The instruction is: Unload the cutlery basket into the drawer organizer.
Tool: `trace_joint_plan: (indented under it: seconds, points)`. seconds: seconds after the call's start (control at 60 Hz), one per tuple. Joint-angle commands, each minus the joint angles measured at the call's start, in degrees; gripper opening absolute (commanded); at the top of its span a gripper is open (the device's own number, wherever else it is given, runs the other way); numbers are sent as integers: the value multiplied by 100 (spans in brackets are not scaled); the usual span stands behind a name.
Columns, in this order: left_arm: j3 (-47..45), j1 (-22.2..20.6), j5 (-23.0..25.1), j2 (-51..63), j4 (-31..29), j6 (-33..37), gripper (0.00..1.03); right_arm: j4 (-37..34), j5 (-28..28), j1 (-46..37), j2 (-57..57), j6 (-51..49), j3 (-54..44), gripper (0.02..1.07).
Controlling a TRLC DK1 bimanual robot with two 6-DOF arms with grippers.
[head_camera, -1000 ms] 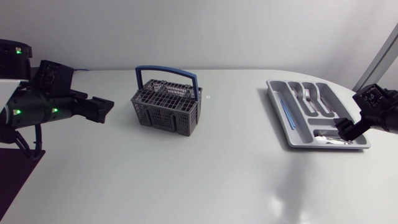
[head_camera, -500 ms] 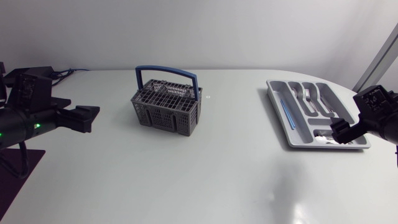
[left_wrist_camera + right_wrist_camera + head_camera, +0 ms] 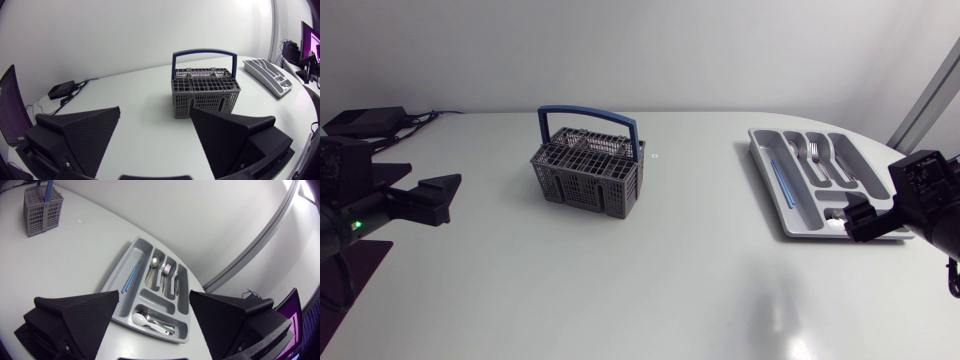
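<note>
The grey cutlery basket (image 3: 587,170) with a blue handle stands upright left of the table's middle; no cutlery shows above its rim. The grey drawer organizer (image 3: 765,150) lies at the right, holding blue sticks (image 3: 131,276), spoons (image 3: 154,267), forks (image 3: 166,270) and more cutlery (image 3: 152,321) in its cross compartment. My left gripper (image 3: 440,200) hovers open near the table's left edge, pointing at the basket (image 3: 205,92) well ahead of it. My right gripper (image 3: 860,222) is open and empty by the organizer's near right corner, above the organizer (image 3: 120,275).
A small black box (image 3: 61,89) with cables sits at the far left corner of the table. A tiny white mark (image 3: 654,155) lies just right of the basket. Bare table stretches between the basket and the organizer.
My left arm has drawn back to the left, away from the basket. My right gripper has slid a little up and back along the organizer's near end. Both stay open.
</note>
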Motion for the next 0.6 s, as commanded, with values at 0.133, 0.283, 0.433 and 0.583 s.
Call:
trace_joint_plan:
  seconds: [0.133, 0.283, 0.433, 0.583]
  points:
    - [-396, 47, 31, -412, 127, -153, 99, 428, 125, 42, -478, 682, -437, 103]
    - [-616, 47, 31, -817, 215, -162, 99, 516, 309, 200, -820, 744, -657, 103]
    - [-862, 63, 28, -1232, 348, -183, 99, 595, 344, 306, -1374, 788, -929, 103]
    - [-1207, 0, -87, -1694, 415, -348, 99, 613, 705, 675, -1875, 770, -1246, 103]
